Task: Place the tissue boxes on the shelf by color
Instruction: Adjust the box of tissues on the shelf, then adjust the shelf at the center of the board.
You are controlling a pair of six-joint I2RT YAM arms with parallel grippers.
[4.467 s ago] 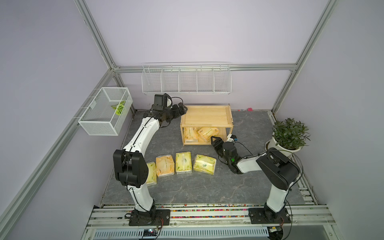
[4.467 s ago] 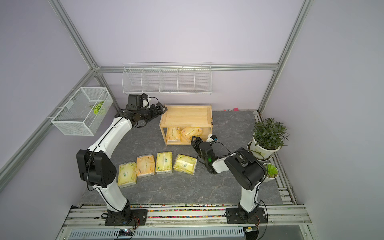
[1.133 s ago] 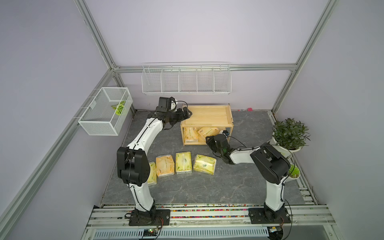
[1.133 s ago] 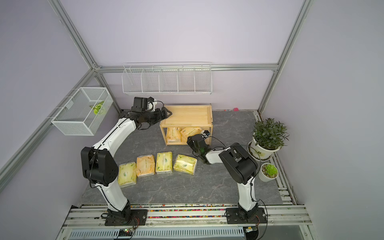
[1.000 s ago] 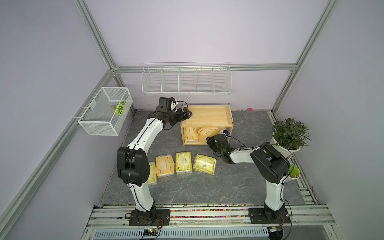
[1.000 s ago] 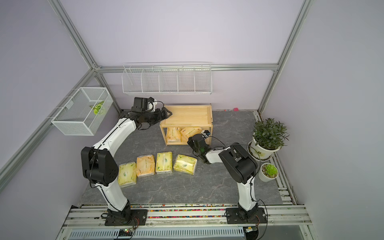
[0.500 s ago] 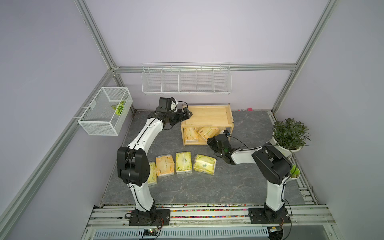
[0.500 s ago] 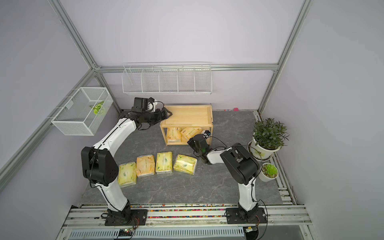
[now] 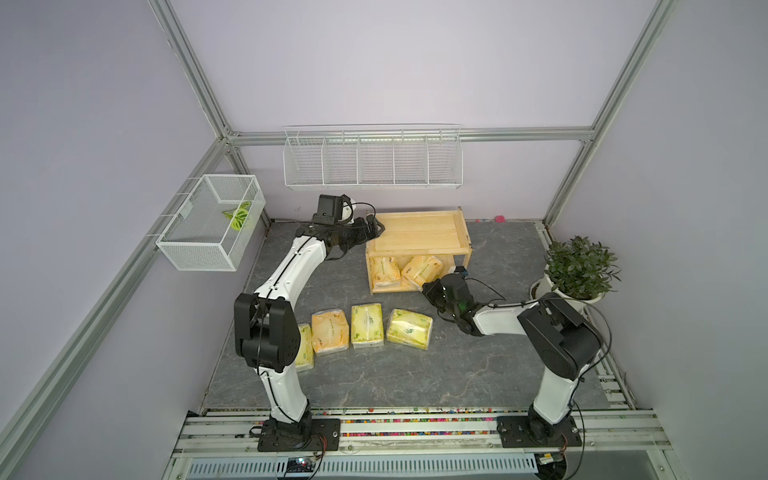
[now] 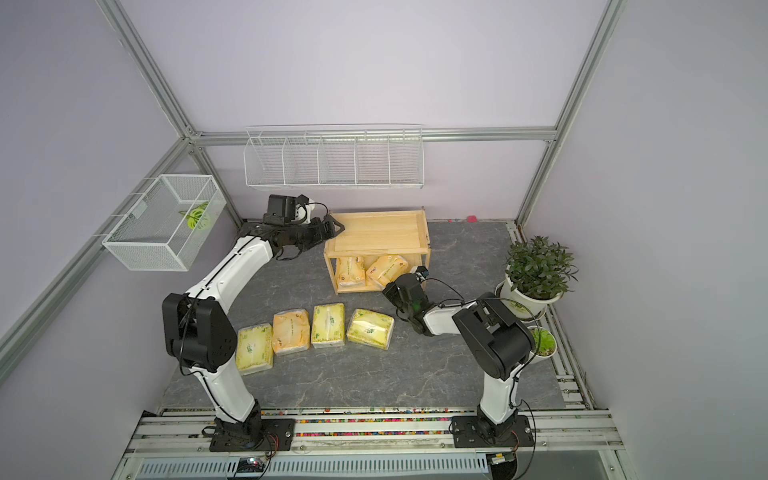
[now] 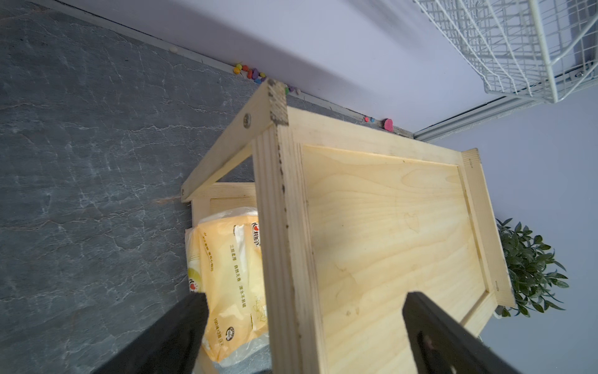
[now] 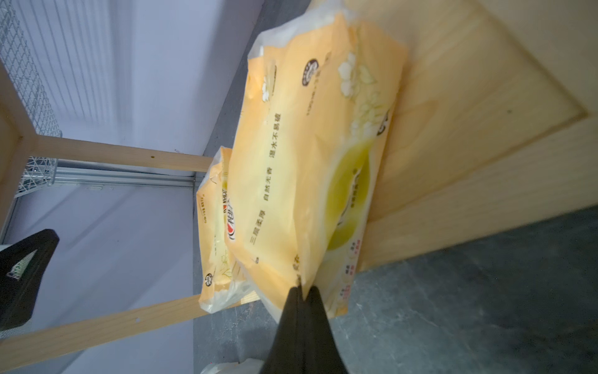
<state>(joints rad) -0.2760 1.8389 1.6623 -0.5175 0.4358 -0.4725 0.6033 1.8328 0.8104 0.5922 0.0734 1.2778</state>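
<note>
Tissue boxes (image 9: 365, 330), shelf (image 9: 419, 237) on grey marbled tabletop (image 9: 374, 382), lilac walls (image 9: 374, 62)

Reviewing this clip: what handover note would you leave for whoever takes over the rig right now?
Left gripper: open, straddling a top corner of the shelf, holding nothing.
Right gripper: shut, tips against the near edge of the tilted orange pack in the lower tier.
Done: two orange packs in the lower tier, the tilted one leaning on the upright orange pack.
Left: a row on the floor, the floor orange pack and three yellow-green packs. No pack on the top tray.
</note>
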